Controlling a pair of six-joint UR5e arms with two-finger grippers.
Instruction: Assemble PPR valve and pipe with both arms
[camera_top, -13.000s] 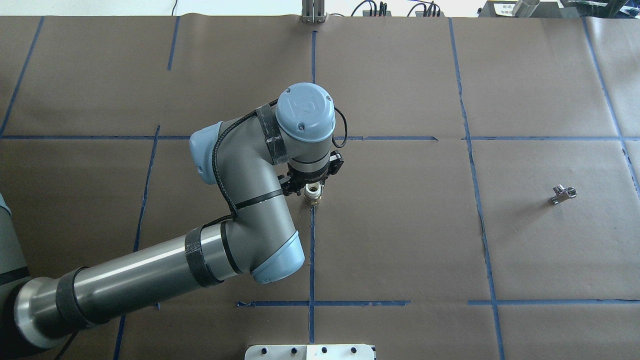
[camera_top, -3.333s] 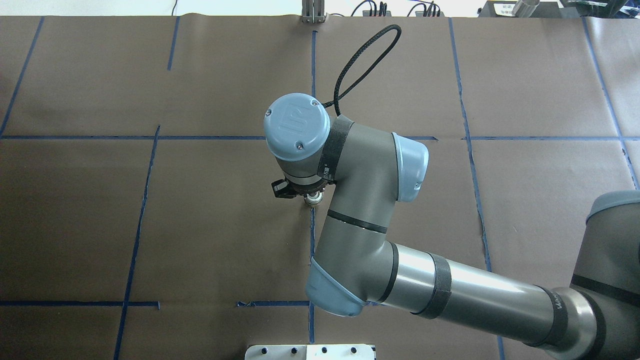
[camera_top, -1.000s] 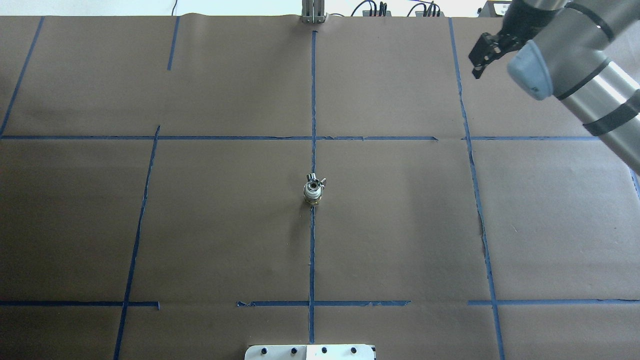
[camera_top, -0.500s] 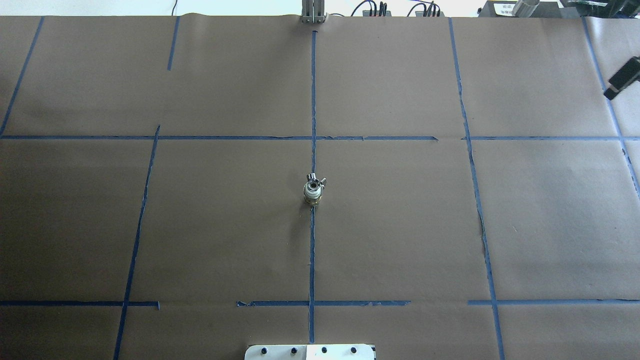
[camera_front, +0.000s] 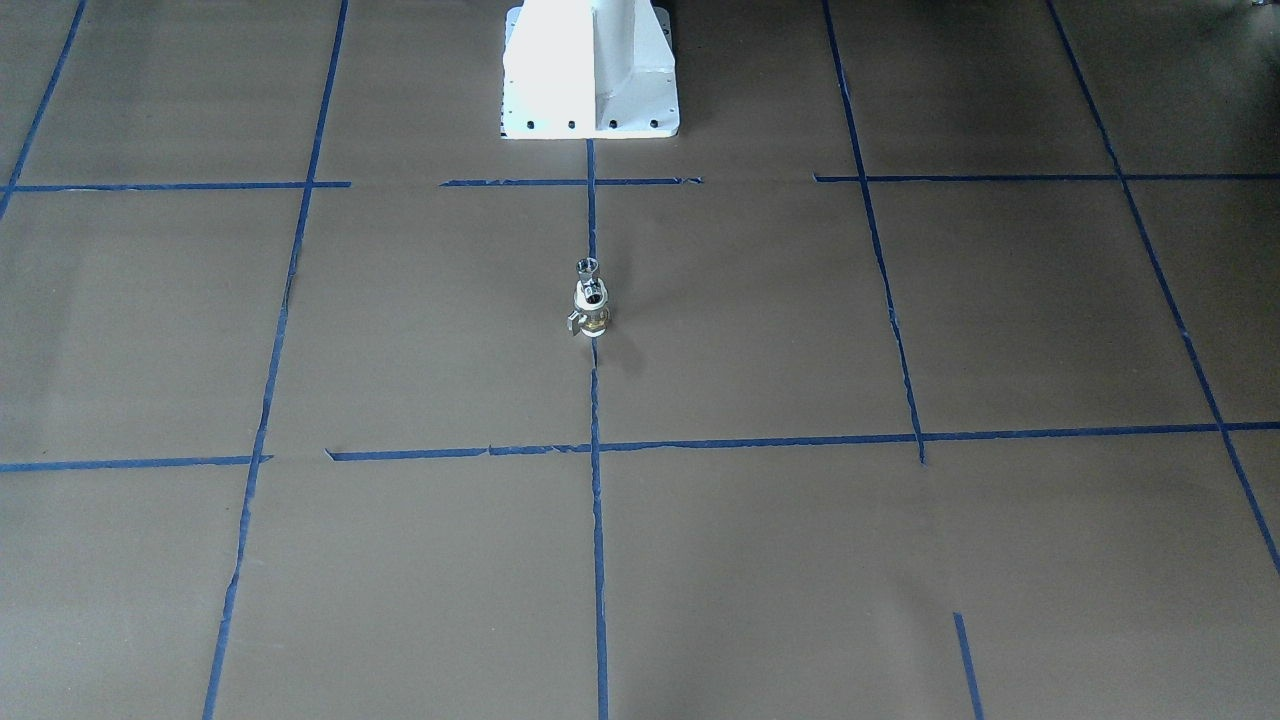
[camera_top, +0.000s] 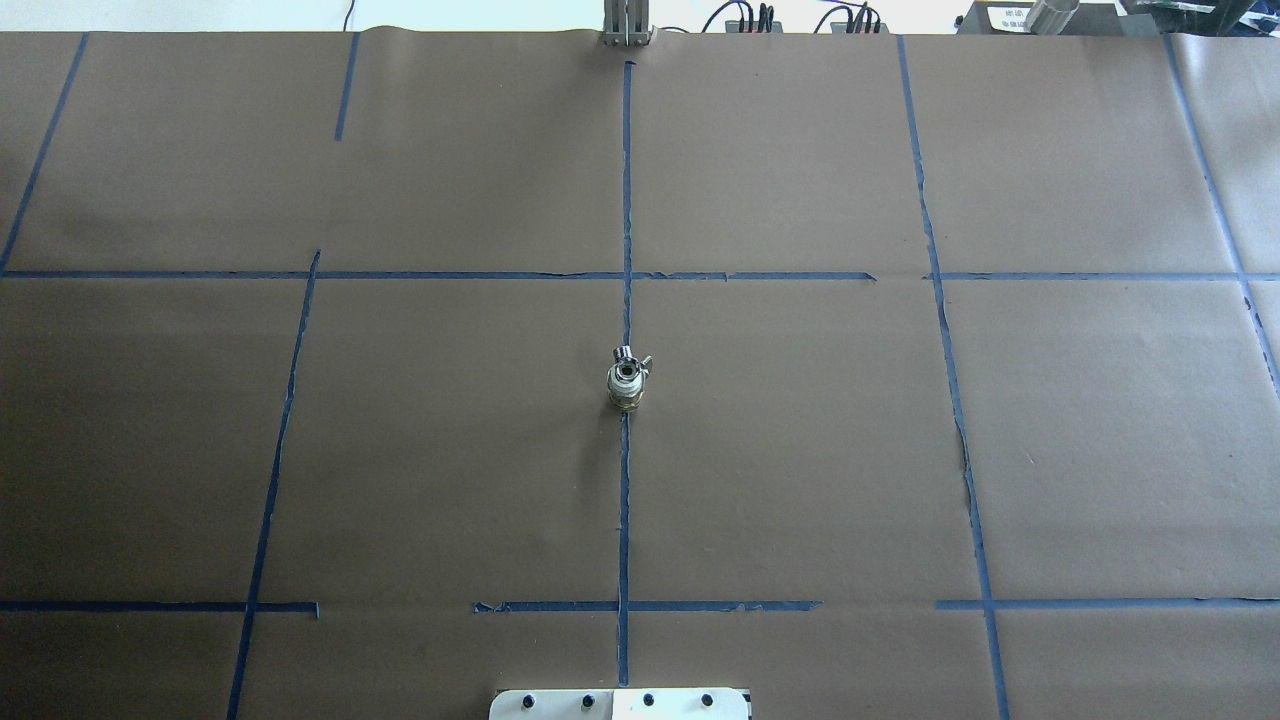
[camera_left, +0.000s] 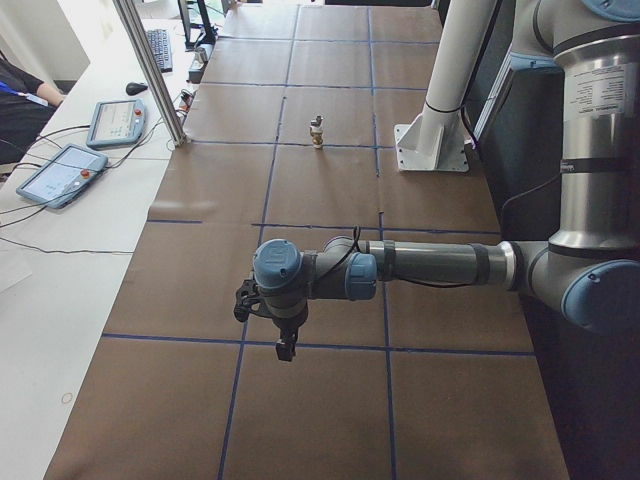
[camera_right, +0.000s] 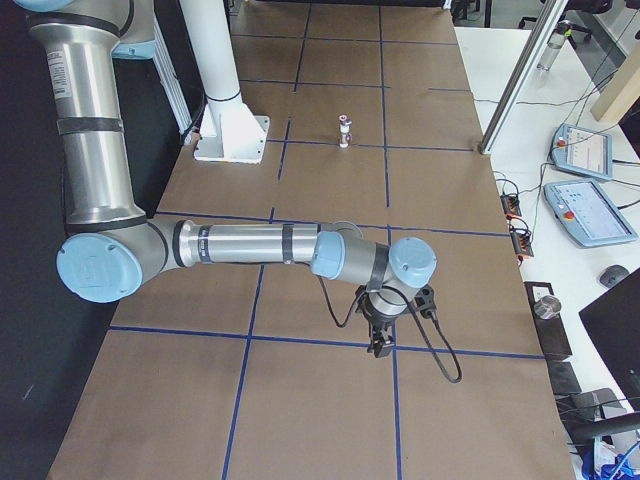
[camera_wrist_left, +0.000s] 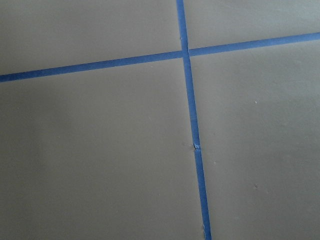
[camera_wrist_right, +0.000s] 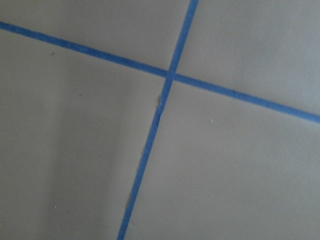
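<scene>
The PPR valve (camera_top: 626, 389), white with a brass band, stands upright at the table's centre on the blue tape line. The chrome pipe (camera_top: 629, 357) sits on its top end. Both also show in the front view, the valve (camera_front: 592, 316) under the pipe (camera_front: 587, 268), and small in the left view (camera_left: 317, 134) and right view (camera_right: 343, 132). My left gripper (camera_left: 285, 349) hangs over the table's left end, far from them; it is open. My right gripper (camera_right: 381, 347) hangs over the right end; it is open too. Both wrist views show only paper and tape.
Brown paper with a blue tape grid covers the table. The white robot base (camera_front: 590, 70) stands at the near edge (camera_top: 620, 703). An aluminium post (camera_top: 627, 25) stands at the far edge. Teach pendants lie on the side desk (camera_left: 62, 172) (camera_right: 580, 205).
My right arm has drawn back to the right and left the overhead view. The valve with the pipe on it has stayed put at the centre.
</scene>
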